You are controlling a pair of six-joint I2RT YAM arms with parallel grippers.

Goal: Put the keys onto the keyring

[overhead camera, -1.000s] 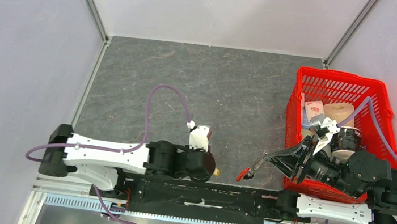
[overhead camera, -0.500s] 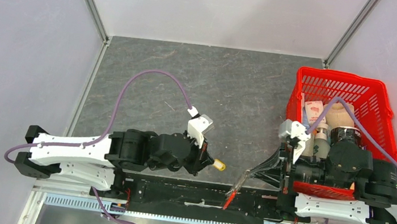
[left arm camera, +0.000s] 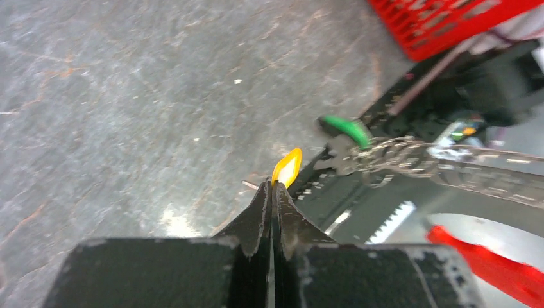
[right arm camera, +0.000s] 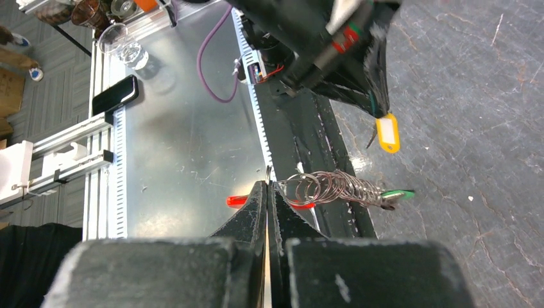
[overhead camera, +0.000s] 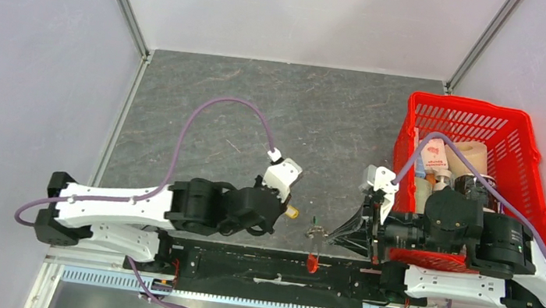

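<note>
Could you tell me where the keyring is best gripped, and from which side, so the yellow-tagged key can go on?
Probably the thin end ring, from the side opposite the green tag, as the right gripper holds it. The keyring is a loose string of links, so its far end then stays free toward the yellow-tagged key in the left gripper.

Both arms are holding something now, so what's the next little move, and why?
Probably ease the left gripper, shut on the yellow-tagged key, a little toward the keyring pinched in the right gripper. The top view shows a gap between key and ring, so nothing can thread yet.
</note>
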